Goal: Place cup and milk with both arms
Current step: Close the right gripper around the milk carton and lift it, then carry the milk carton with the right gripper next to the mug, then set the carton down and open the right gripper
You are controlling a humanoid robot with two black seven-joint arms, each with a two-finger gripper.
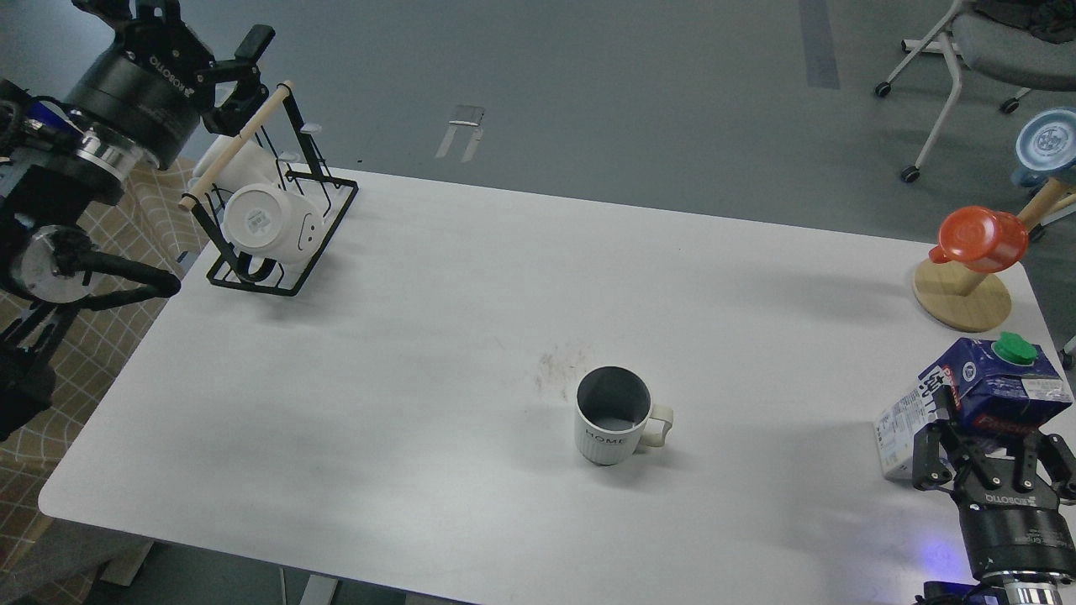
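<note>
The cup [613, 415], a cream-white ribbed mug with a dark grey inside and "HOME" on its side, stands upright in the middle of the white table [420, 336], handle to the right. No gripper is near it. The milk [990, 385], a dark blue and white carton with a green cap, is at the table's right edge, leaning slightly. My right gripper [992, 439] is shut on the carton's near side, fingers on both flanks. My left gripper [239, 71] is open and empty, at the far left just above the black rack.
A black wire rack [277, 227] with a wooden bar holds a smooth white smiley mug [267, 220] at the back left. A wooden stand [962, 294] with an orange-red cup [983, 238] is at the back right. A chair [992, 42] stands beyond.
</note>
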